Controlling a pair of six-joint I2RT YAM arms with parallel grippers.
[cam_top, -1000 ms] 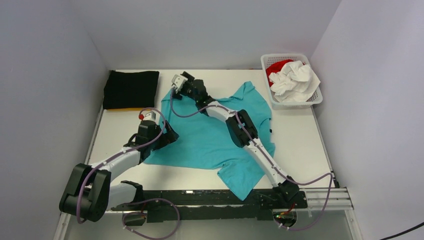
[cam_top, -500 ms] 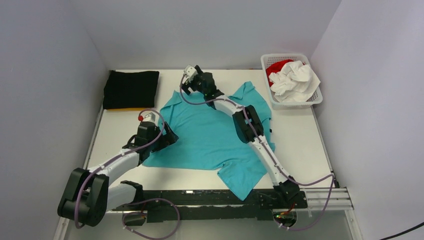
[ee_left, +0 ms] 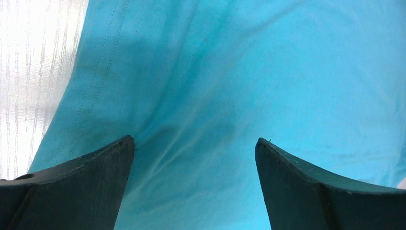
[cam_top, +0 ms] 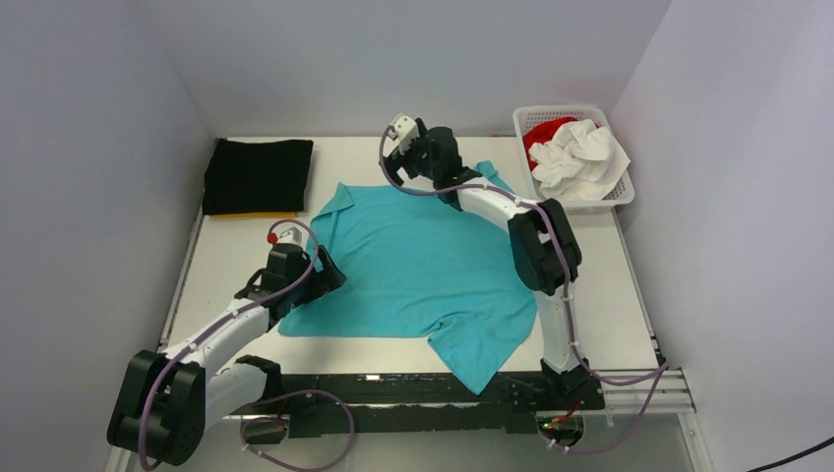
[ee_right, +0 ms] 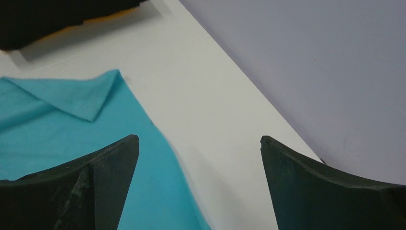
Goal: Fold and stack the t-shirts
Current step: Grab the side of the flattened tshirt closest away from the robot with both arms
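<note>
A turquoise t-shirt [cam_top: 423, 265] lies spread out flat in the middle of the table, one sleeve hanging over the near edge. My left gripper [cam_top: 327, 276] is open and low over the shirt's left side; the left wrist view shows its jaws [ee_left: 194, 143] apart with turquoise cloth [ee_left: 249, 72] between them. My right gripper [cam_top: 397, 169] is open above the shirt's far edge. In the right wrist view its jaws [ee_right: 198, 141] are empty, over the shirt's edge [ee_right: 57, 134] and bare table. A folded black t-shirt [cam_top: 258, 174] lies on an orange-yellow one [cam_top: 251, 214] at the far left.
A white lattice basket [cam_top: 620, 197] at the far right corner holds a crumpled white t-shirt [cam_top: 582, 157] and a red one [cam_top: 544, 130]. The white table [cam_top: 590, 275] is walled in at the left, back and right. The right arm reaches across the shirt's right side.
My right gripper has swung right along the shirt's far edge, from the left shoulder to the middle. The shirt's upper left now lies uncovered and flatter. My left gripper shifted slightly nearer.
</note>
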